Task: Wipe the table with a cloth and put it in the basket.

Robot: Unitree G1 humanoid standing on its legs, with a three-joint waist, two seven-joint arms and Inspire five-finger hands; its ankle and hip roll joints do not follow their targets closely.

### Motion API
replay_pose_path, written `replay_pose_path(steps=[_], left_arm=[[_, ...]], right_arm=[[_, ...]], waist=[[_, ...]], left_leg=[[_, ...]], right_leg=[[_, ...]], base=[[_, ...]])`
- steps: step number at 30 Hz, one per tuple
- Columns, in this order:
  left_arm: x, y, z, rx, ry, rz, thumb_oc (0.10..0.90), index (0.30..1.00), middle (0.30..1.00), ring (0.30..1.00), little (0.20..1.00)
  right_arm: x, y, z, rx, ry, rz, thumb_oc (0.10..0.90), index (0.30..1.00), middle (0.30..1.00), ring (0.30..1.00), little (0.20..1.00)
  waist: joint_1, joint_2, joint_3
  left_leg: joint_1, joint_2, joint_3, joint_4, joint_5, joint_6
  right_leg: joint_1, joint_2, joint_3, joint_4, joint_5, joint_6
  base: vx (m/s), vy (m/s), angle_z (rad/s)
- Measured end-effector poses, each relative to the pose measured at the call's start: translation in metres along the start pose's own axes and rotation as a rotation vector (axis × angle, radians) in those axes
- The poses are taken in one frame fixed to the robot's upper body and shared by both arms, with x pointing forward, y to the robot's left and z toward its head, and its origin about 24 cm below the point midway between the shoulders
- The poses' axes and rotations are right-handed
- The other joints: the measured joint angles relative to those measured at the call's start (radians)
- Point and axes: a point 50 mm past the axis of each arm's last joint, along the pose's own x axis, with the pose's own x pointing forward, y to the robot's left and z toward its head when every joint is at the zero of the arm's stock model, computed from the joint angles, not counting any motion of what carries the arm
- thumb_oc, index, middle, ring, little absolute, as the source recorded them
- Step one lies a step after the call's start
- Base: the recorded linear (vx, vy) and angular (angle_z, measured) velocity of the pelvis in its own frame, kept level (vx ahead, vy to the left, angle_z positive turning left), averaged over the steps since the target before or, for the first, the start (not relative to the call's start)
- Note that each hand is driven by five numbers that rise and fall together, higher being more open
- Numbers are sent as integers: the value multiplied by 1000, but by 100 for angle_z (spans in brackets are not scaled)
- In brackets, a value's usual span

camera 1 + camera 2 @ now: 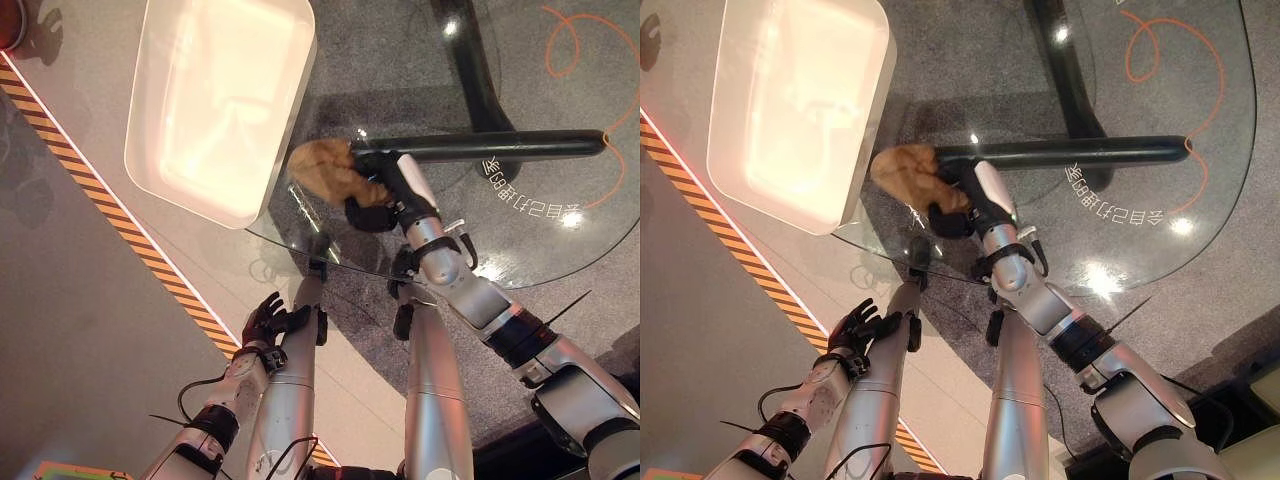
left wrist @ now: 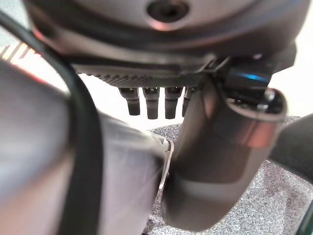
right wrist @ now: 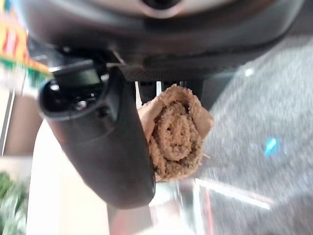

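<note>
A crumpled brown cloth (image 1: 325,170) is held over the near left part of the round glass table (image 1: 560,235), right beside the white basket (image 1: 222,105). My right hand (image 1: 372,190) is shut on the cloth; in the right wrist view the bunched cloth (image 3: 177,132) is pinched between the thumb (image 3: 112,147) and the fingers behind it. The cloth's left end nearly reaches the basket's right rim. My left hand (image 1: 268,320) hangs low below the table edge, fingers relaxed and holding nothing, with the fingertips (image 2: 151,102) showing straight in the left wrist view.
The white basket stands on the table's left, overhanging its edge. A black table leg and bar (image 1: 490,145) show through the glass. An orange-and-black striped line (image 1: 120,220) runs across the floor at the left. An orange looped mark (image 1: 570,45) lies at the far right.
</note>
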Motion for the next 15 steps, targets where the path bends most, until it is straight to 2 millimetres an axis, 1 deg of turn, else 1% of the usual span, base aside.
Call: replay_pose_path(steps=[2,7,9,10,12,15], left_arm=[[0,0,0,-1,-3,0,800,900,900,900,900],[0,1,4,2,-18,-2,800,900,900,900,900],[0,3,5,8,-20,0,800,900,900,900,900],[0,3,5,8,-20,0,800,900,900,900,900],[0,3,6,9,-26,-2,800,900,900,900,900],[0,3,7,10,-30,-4,800,900,900,900,900]], right_arm=[[2,-10,0,7,3,-55,100,300,300,300,200],[5,-31,0,-10,-11,-122,100,300,300,300,200],[5,-37,-2,-26,-16,-141,100,300,300,300,200],[5,-37,-2,-26,-16,-141,100,300,300,300,200],[5,-46,-4,-39,-12,-180,100,300,300,300,200],[3,-52,-6,-31,-7,-237,100,300,300,300,200]], waist=[[0,0,0],[-3,-2,1],[-4,-3,1],[-4,-3,1],[-4,-5,2],[-5,-6,3]], left_leg=[[-2,0,0,1,-1,1],[-21,-1,0,20,-4,5],[-26,-2,0,25,-5,6],[-26,-2,0,25,-5,6],[-33,-3,-1,35,-10,9],[-36,-4,0,35,-13,13]], right_leg=[[-1,0,0,-1,0,0],[-12,0,1,-1,0,2],[-15,0,1,-1,1,3],[-15,0,1,-1,1,3],[-16,0,3,-3,3,6],[-17,-1,5,-8,7,10]], base=[[0,0,0],[2,-6,0],[0,0,0],[0,0,0],[0,0,0],[0,0,0]])
